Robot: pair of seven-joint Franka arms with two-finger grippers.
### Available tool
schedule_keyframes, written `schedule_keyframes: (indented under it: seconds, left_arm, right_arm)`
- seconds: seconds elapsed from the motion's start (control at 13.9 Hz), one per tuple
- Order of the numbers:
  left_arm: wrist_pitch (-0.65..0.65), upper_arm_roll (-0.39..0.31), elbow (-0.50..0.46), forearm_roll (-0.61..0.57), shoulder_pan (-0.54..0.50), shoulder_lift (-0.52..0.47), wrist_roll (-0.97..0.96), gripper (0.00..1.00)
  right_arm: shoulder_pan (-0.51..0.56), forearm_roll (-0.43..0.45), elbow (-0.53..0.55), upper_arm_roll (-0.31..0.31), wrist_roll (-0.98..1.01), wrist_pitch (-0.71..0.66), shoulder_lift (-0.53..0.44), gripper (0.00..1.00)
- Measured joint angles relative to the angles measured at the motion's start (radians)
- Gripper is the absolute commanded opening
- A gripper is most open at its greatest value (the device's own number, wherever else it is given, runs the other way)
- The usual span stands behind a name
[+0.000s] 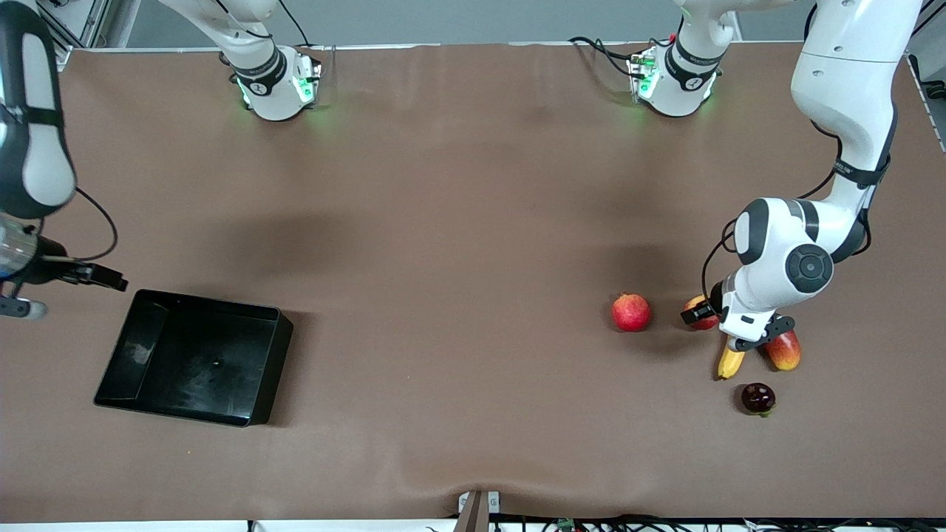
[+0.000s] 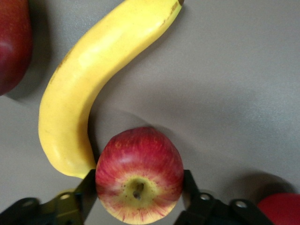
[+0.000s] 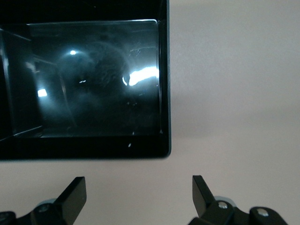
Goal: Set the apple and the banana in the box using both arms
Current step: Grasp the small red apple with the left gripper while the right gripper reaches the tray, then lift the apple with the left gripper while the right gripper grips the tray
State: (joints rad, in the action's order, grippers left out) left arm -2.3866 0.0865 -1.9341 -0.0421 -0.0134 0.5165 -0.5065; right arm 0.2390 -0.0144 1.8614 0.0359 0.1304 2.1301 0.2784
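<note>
My left gripper (image 1: 713, 318) is down among the fruits at the left arm's end of the table. Its fingers (image 2: 87, 187) press both sides of the apple (image 2: 139, 180), a small red apple with yellow streaks and a stem dimple. The front view shows only a sliver of the apple (image 1: 695, 304) under the hand. The banana (image 1: 730, 362) lies beside the apple, touching it in the left wrist view (image 2: 79, 89). The black box (image 1: 118, 347) sits at the right arm's end. My right gripper (image 3: 139, 187) is open and empty over bare table just beside the box (image 3: 164, 93).
A pinkish-red round fruit (image 1: 630, 312) lies beside the apple toward the table's middle. A red-yellow mango (image 1: 783, 349) lies next to the banana. A dark round fruit (image 1: 757, 397) lies nearer the front camera. The box holds nothing.
</note>
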Motion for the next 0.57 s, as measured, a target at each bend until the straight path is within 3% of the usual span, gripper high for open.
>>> schedule_keyframes:
  seconds: [0.36, 0.57]
  left_arm:
    - [0.001, 0.003, 0.044, 0.000, 0.003, -0.021, 0.001, 0.00]
    - [0.116, 0.012, 0.119, -0.005, 0.018, -0.091, 0.002, 0.00]
  right_arm:
    - [0.049, -0.001, 0.012, 0.002, 0.091, 0.159, 0.140, 1.00]
    - [0.051, -0.004, 0.010, -0.003, 0.093, 0.188, 0.169, 1.00]
